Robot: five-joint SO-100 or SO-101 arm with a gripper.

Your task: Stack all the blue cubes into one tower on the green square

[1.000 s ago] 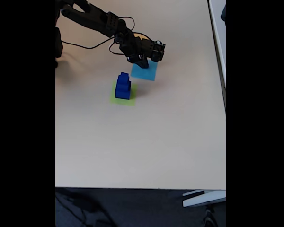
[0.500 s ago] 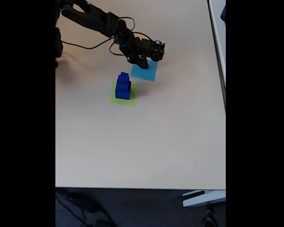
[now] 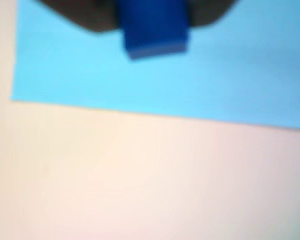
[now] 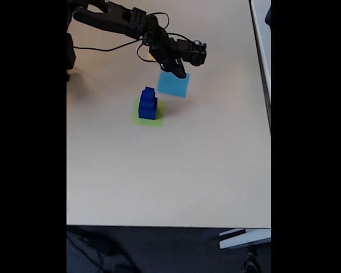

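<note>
Three dark blue cubes point(image 4: 148, 103) stand stacked as a short tower on the green square point(image 4: 137, 119), the smallest one on top. In the wrist view a small blue cube point(image 3: 155, 36) sits between the dark fingers of my gripper point(image 3: 155, 15), which is shut on it above the light-blue patch point(image 3: 240, 75). In the fixed view my gripper point(image 4: 179, 72) hangs over the far edge of that light-blue patch point(image 4: 173, 86), up and to the right of the tower. The held cube is too small to make out there.
The beige table point(image 4: 159, 170) is bare in front of the tower, out to its front edge and right edge. The black arm point(image 4: 125, 21) and its cable reach in from the top left.
The gripper has risen off the light-blue patch and shifted slightly right, carrying the small blue cube. The tower on the green square has not moved.
</note>
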